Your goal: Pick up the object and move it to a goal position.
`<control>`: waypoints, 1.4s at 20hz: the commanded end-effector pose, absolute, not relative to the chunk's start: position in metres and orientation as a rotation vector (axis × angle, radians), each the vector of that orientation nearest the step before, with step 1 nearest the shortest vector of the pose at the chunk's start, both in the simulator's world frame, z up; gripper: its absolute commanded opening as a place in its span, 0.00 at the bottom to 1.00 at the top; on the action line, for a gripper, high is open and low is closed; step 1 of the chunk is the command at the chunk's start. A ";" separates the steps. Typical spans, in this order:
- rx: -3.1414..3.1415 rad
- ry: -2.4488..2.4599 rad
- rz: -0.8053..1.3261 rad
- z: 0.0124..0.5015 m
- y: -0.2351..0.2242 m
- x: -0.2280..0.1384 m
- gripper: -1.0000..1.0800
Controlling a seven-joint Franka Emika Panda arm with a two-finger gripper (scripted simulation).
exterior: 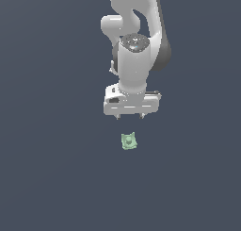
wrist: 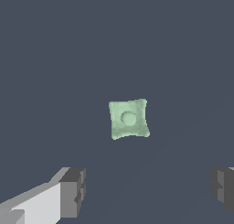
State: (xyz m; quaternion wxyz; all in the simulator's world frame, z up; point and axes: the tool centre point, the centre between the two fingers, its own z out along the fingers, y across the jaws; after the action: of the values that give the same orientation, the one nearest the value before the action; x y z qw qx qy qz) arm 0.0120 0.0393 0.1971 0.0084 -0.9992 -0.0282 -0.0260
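Wrist view: pincer [wrist: 146, 191] fingers apart, empty.
Object [wrist: 129, 119]: free on bench [wrist: 45, 58], ahead of fingers.
Risk: off-centre descent may nudge it.

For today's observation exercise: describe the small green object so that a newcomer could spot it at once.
Find the white robot arm over the dark grey floor. Just below its open gripper lies the object. It is the only green thing: pale mint, squarish, pointed corners, raised centre.

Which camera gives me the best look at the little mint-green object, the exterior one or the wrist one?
The wrist view. There the object sits large near the middle, unobstructed, showing its pointed corners and round raised centre. In the exterior view the object is only a small green square on the floor just below the open gripper, with little detail.
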 end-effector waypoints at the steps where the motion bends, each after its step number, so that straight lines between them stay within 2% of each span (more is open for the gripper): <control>1: -3.122 -0.088 -0.081 0.197 0.039 0.012 0.96; 17: -3.151 -0.135 -0.090 0.190 0.027 0.016 0.96; 28: -3.144 -0.187 -0.038 0.133 0.035 0.035 0.96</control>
State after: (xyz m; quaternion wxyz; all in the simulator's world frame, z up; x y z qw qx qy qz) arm 0.0323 0.0338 0.1442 -0.0046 -0.9983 -0.0565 -0.0153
